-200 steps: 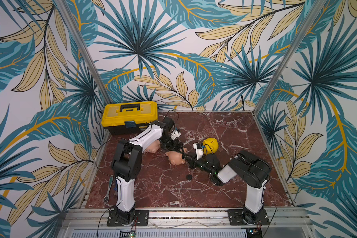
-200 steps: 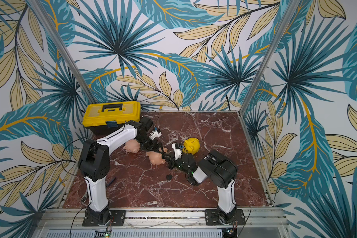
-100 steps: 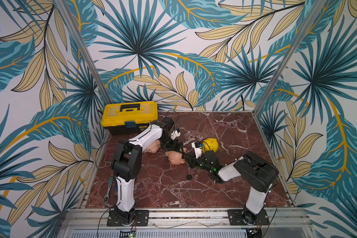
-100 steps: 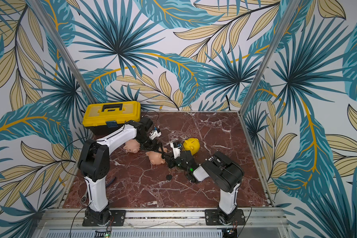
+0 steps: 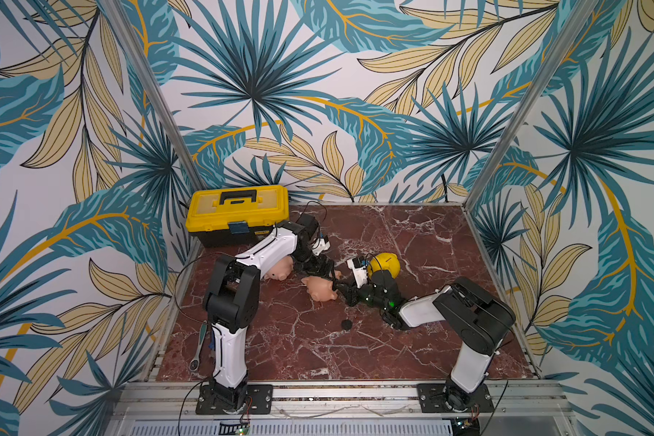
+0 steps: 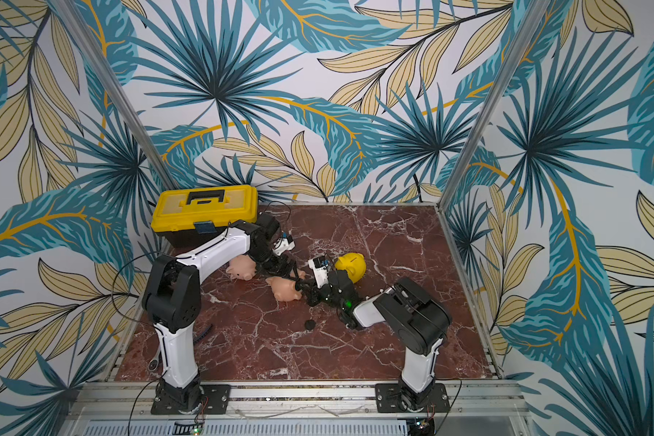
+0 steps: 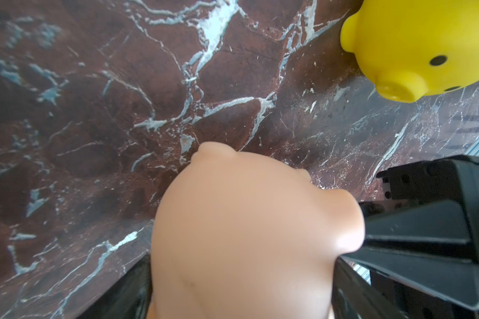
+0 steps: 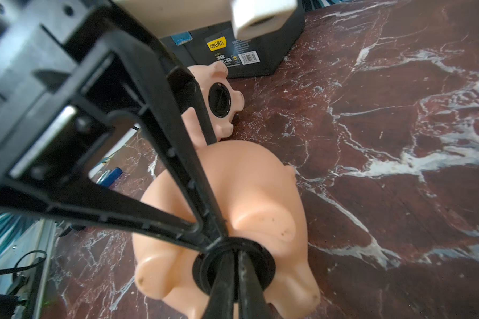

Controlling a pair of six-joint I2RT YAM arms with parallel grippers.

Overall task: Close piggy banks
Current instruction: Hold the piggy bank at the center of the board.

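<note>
- The left tool (image 7: 244, 265) grasps a peach rounded plastic piggy bank (image 8: 260, 193) on the red-brown marble counter (image 5: 412, 234).
- The right tool (image 8: 237, 259) is clenched, its tips on the black round plug (image 8: 202, 273) in that pig's belly.
- A second peach piggy bank (image 5: 280, 270), already plugged, lies near; a bright yellow piggy bank (image 5: 387, 262) stands close by.

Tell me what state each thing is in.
Near peach plastic piggy bank: on its side, clamped by left gripper, black plug at belly.
Right gripper: shut, tips on plug.
Far peach piggy bank: on its side, plugged.
Yellow plastic piggy bank: ungripped, plug unseen.
Yellow-and-black toolbox: lid shut.
Loose black disc: lying unused.
</note>
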